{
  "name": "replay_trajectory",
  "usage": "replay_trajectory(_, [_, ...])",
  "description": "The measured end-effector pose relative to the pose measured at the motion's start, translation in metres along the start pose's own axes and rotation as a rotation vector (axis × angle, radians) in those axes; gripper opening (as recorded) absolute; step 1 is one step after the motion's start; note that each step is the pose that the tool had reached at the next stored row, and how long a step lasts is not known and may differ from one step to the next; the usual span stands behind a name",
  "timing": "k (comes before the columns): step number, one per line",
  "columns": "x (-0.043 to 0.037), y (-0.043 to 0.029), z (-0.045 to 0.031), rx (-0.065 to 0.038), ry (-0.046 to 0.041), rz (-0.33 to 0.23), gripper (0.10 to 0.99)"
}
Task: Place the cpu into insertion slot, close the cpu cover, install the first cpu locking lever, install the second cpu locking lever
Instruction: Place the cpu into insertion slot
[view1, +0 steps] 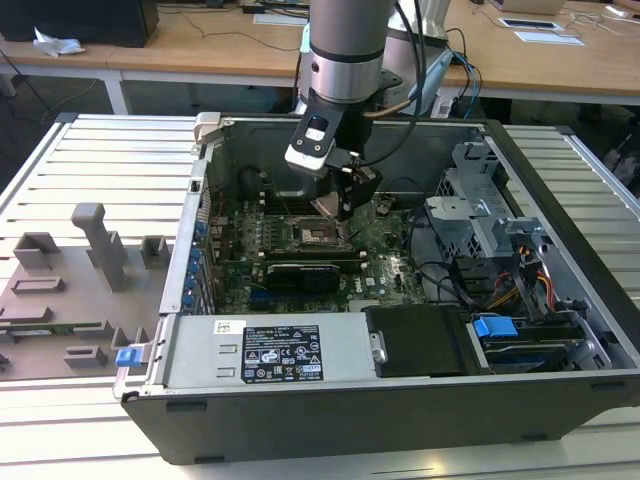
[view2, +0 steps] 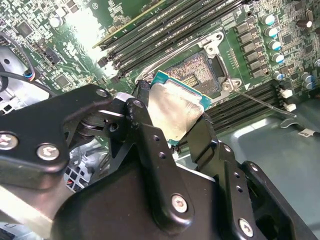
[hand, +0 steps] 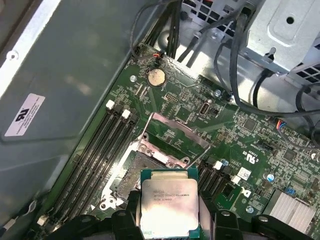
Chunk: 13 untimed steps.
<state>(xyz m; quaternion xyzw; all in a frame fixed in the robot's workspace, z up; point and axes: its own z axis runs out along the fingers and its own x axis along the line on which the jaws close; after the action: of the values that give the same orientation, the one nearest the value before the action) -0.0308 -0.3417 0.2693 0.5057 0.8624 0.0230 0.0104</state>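
My gripper hangs inside the open computer case, shut on the cpu. The cpu is a flat square chip with a silvery top and a green edge, clamped by two opposite sides between the black fingers. It hovers a little above the insertion slot, tilted and apart from it. In the first wrist view the cpu sits just short of the open slot. The cpu cover stands raised on the slot's far side. A thin locking lever sticks out beside the slot.
The green motherboard lies at the bottom of the case. Long black memory slots flank the socket. Cables and a metal drive cage crowd the exterior view's right. A grey fixture tray lies outside, left.
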Motion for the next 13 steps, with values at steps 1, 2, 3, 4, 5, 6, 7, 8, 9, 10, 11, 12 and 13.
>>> replay_trajectory(1, [0.0000, 0.0000, 0.0000, 0.000, -0.0011, 0.018, 0.545])
replay_trajectory(2, [0.0000, 0.0000, 0.0000, 0.000, -0.0015, 0.025, 0.545])
replay_trajectory(3, [0.0000, 0.0000, 0.0000, 0.000, -0.0019, 0.030, 0.545])
replay_trajectory(4, [0.0000, 0.0000, 0.0000, 0.000, -0.0027, 0.042, 0.545])
replay_trajectory(5, [0.0000, 0.0000, 0.0000, 0.000, -0.0031, 0.047, 0.545])
replay_trajectory(6, [0.0000, 0.0000, 0.0000, 0.000, -0.0036, 0.055, 0.545])
replay_trajectory(7, [0.0000, 0.0000, 0.0000, 0.000, -0.0040, 0.059, 0.545])
replay_trajectory(8, [0.0000, 0.0000, 0.0000, 0.000, -0.0043, 0.064, 0.545])
replay_trajectory(9, [0.0000, 0.0000, 0.0000, 0.000, -0.0051, 0.074, 0.545])
replay_trajectory(10, [0.0000, 0.0000, 0.0000, 0.000, -0.0055, 0.079, 0.545])
replay_trajectory(11, [0.0000, 0.0000, 0.0001, 0.000, -0.0058, 0.083, 0.545])
replay_trajectory(12, [0.0000, 0.0000, 0.0001, 0.000, -0.0065, 0.093, 0.545])
replay_trajectory(13, [0.0000, 0.0000, 0.0001, 0.001, -0.0073, 0.104, 0.545])
